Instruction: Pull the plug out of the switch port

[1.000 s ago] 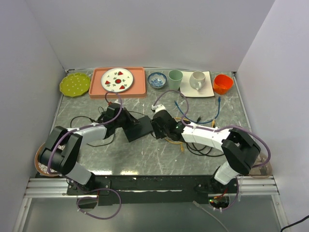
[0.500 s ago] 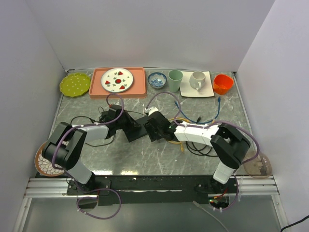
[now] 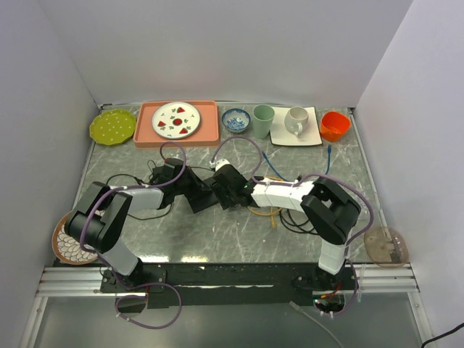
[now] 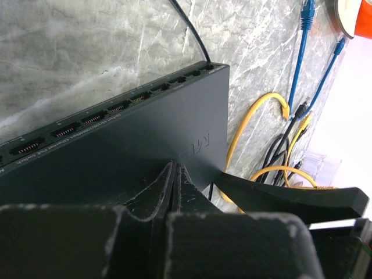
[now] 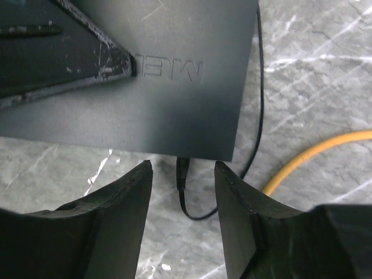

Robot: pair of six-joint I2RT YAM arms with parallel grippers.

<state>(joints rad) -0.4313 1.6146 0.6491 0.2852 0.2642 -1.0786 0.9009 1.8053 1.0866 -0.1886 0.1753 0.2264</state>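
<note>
"Gripping anything, was the right gripper [image 5: 181,164]?"

"No. Its jaws stood partly open, one finger on each side of the plug [image 5: 182,174], touching neither the plug nor the switch [image 5: 174,104]. The plug sat seated in a port on the switch's edge, just beside a corner. Its thin black cable looped away from that edge."

"And the left gripper [image 4: 174,173]?"

"Closed on nothing. Its tips rested on the switch's top face, close to the raised lettering."

"Where did the switch lie?"

"Flat on the marble table [image 3: 217,239], between the two grippers. Its socket row [image 4: 116,107] ran along another edge than the plug's."

"Anything else around the switch?"

"A yellow cable [image 4: 256,116] curled on the table off the plug's edge, near the switch but not touching it. Blue cables [image 4: 302,46] lay farther out on that same side."
</note>
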